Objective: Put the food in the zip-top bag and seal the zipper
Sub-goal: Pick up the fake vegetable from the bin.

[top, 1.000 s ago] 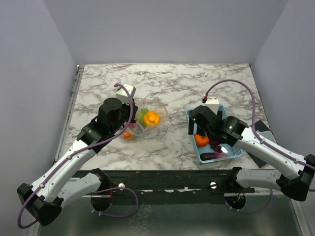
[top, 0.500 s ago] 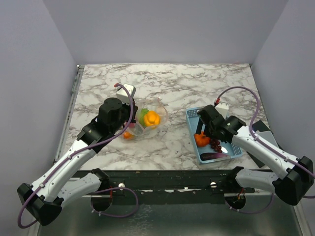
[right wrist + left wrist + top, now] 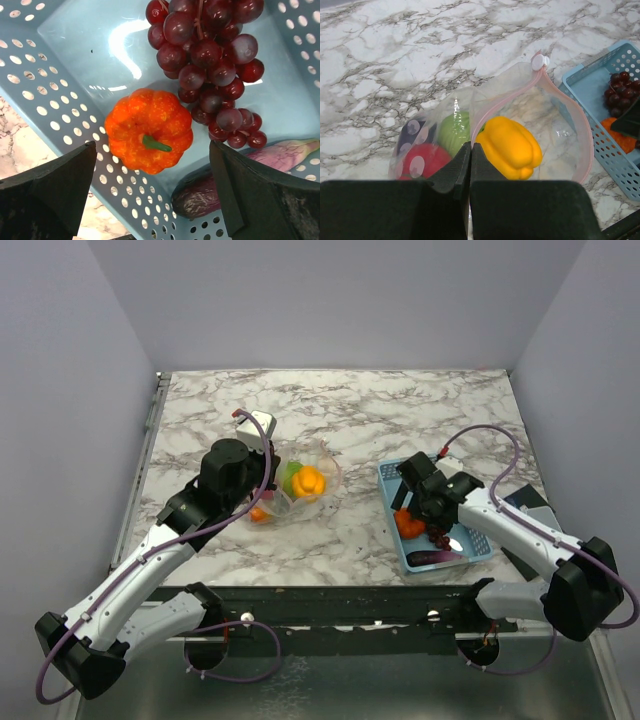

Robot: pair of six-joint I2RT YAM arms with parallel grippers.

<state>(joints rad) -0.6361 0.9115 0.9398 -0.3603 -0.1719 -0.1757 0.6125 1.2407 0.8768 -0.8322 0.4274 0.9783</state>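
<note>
The clear zip-top bag (image 3: 555, 125) lies on the marble with its pink zipper (image 3: 585, 135) gaping open. Inside it sit a yellow pepper (image 3: 509, 146), a green piece (image 3: 454, 132) and a red piece (image 3: 425, 160). My left gripper (image 3: 470, 150) is shut on the bag's near mouth edge. My right gripper (image 3: 152, 147) hangs open just above an orange pumpkin (image 3: 149, 130), one finger on each side and not touching it. Dark red grapes (image 3: 210, 65) and a purple eggplant (image 3: 200, 195) lie beside the pumpkin. In the top view the right gripper (image 3: 415, 512) is over the pumpkin (image 3: 407, 525).
The pumpkin, grapes and eggplant all lie in a light-blue perforated basket (image 3: 60, 65) at the table's right front (image 3: 482, 545). The bag (image 3: 318, 472) is about a hand's width left of the basket. A dark flat object (image 3: 530, 502) lies right of the basket.
My right gripper has come down over the basket to the pumpkin, and its jaws have opened wider. The left arm and the bag have not moved.
</note>
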